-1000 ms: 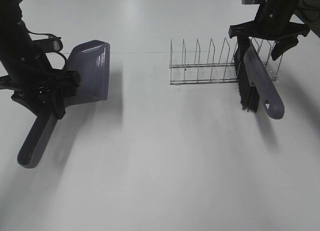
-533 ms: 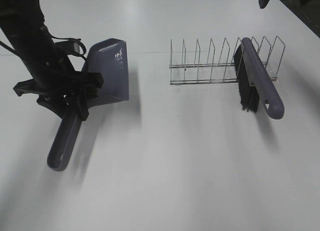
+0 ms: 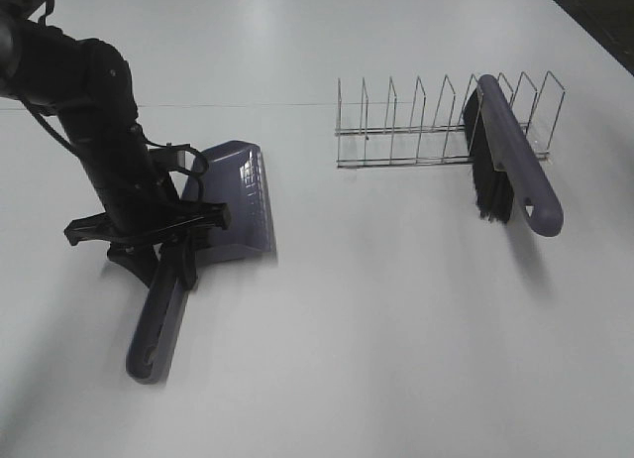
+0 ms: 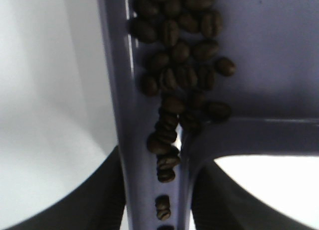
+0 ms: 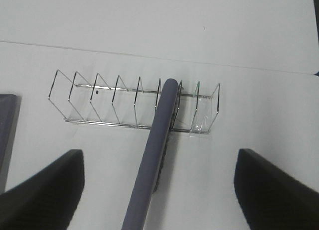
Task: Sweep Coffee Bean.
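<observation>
The left end effector [image 3: 168, 242] has carried the dustpan [image 3: 238, 200] rightward, pinching its handle; beans [image 4: 182, 65] inside; right end effector [image 5: 159, 190] spread.

Bare lab-style test bench, plain white tabletop [image 3: 376, 319], black robot arm [image 3: 99, 131], staged props only: wire rack [image 3: 416, 131], brush [image 3: 510, 156], dustpan [image 3: 233, 205]
</observation>
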